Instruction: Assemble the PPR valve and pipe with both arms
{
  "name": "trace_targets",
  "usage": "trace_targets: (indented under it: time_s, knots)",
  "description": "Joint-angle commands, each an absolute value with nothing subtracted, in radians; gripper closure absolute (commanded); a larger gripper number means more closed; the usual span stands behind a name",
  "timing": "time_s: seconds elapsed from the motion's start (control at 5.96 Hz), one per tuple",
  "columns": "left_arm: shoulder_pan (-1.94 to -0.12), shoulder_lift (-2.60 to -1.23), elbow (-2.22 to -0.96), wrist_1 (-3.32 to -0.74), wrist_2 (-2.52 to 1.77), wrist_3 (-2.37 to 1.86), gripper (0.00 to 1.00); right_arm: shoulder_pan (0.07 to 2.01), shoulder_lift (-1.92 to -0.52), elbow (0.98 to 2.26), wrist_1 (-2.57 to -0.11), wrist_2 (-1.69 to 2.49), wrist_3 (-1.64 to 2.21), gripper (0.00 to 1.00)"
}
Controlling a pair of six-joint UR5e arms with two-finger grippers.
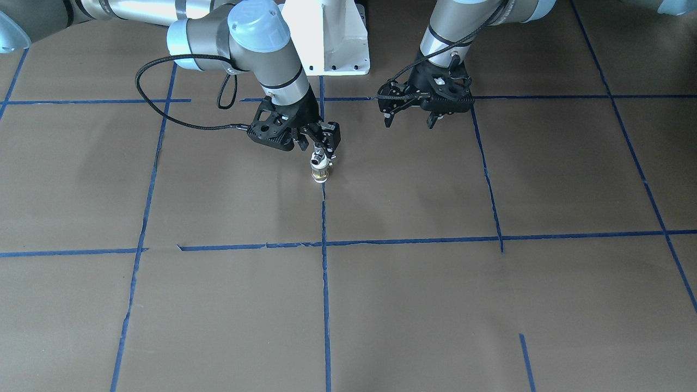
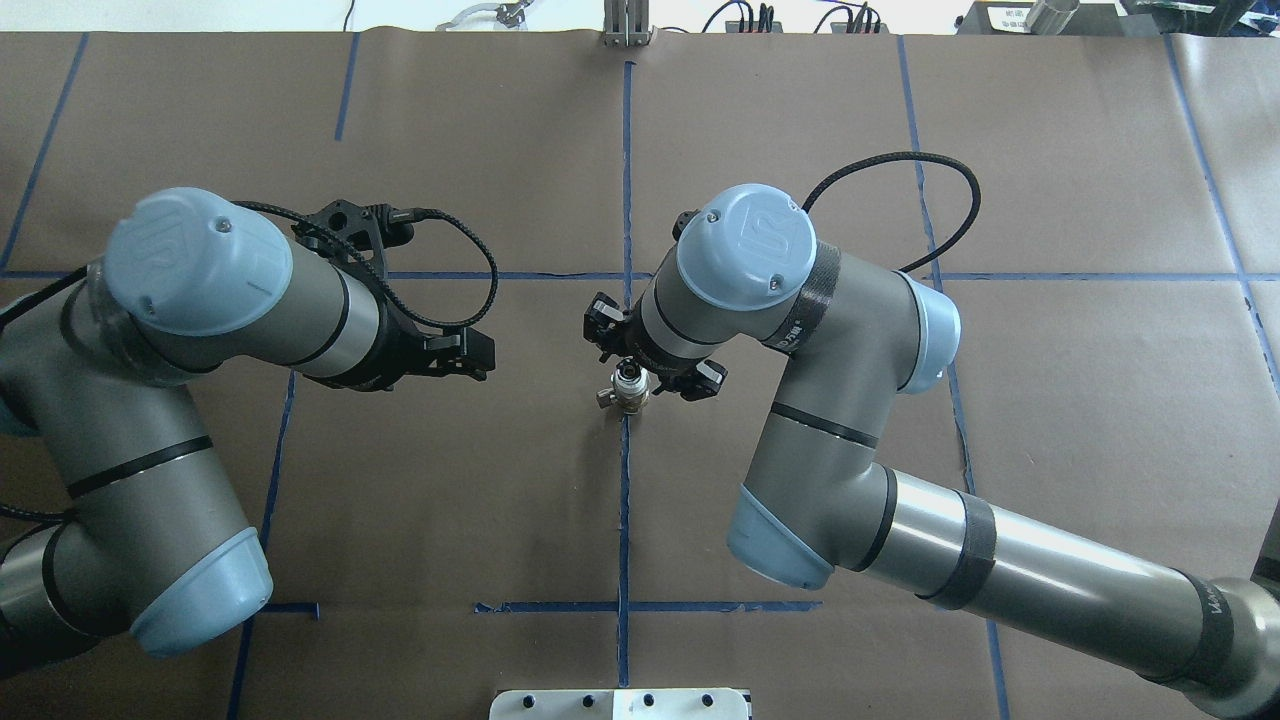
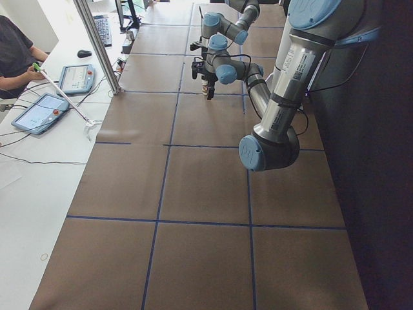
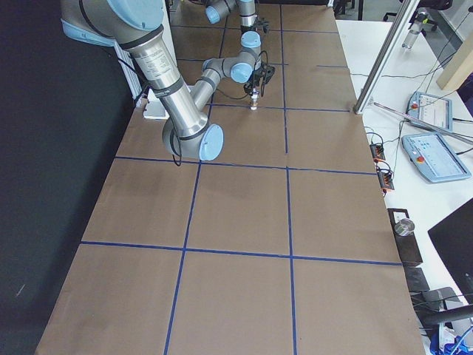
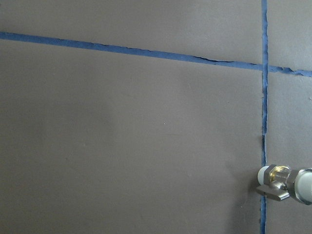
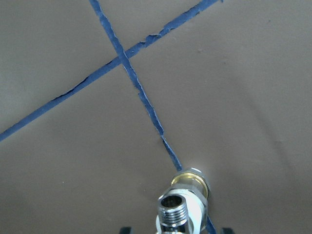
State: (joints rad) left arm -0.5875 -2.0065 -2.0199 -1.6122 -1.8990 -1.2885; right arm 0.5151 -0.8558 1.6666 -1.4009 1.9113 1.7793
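While the pipe (image 1: 318, 159) stands on top of the PPR valve (image 1: 320, 173), the pair upright on the table (image 1: 435, 305) right on a blue tape line (image 1: 325, 218), my right gripper (image 1: 324, 149) sits over the chrome top. In the right wrist view its tips peek in on either side, with a sliver of table showing between each tip and the threads. I judge it part open, straddling rather than clamping. My left gripper (image 1: 409, 122) hangs wide open and empty, well apart.

The stack is tall on a small foot. A finger brushing the pipe as I lift away, or closing off-centre, could tip it over or pull the joint apart. How firmly the joint is seated I cannot tell. Straight up is the safest way out. The white pedestal base (image 1: 326, 38) lies well behind, and the table edges are far off on every side.
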Motion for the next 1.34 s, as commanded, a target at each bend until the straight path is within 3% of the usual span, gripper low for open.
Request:
trace_targets:
  time_s: [0.0,0.34,0.5,0.84,1.18]
  knots:
    - [-0.588,-2.006,-2.019,-1.612,-1.898,-1.289,0.01,0.515,-0.845,1.684,-1.397,1.910,1.778,0.01]
    - [-0.591,-1.991,-2.020,-1.612,-1.899,-1.278,0.01,0.595,-0.950,1.878,-1.404,1.936,1.775,0.00]
    - [-0.618,-1.956,-2.020,-1.614,-1.899,-1.211,0.01,0.701,-1.095,1.996,-1.396,2.062,1.758,0.00]
    - [-0.710,-1.860,-2.020,-1.614,-1.966,-0.995,0.00,1.003,-1.352,2.042,-1.396,2.335,1.374,0.00]
    - [-0.937,-1.710,-2.020,-1.612,-2.115,-0.636,0.00,1.241,-1.616,2.005,-1.405,2.379,0.765,0.00]
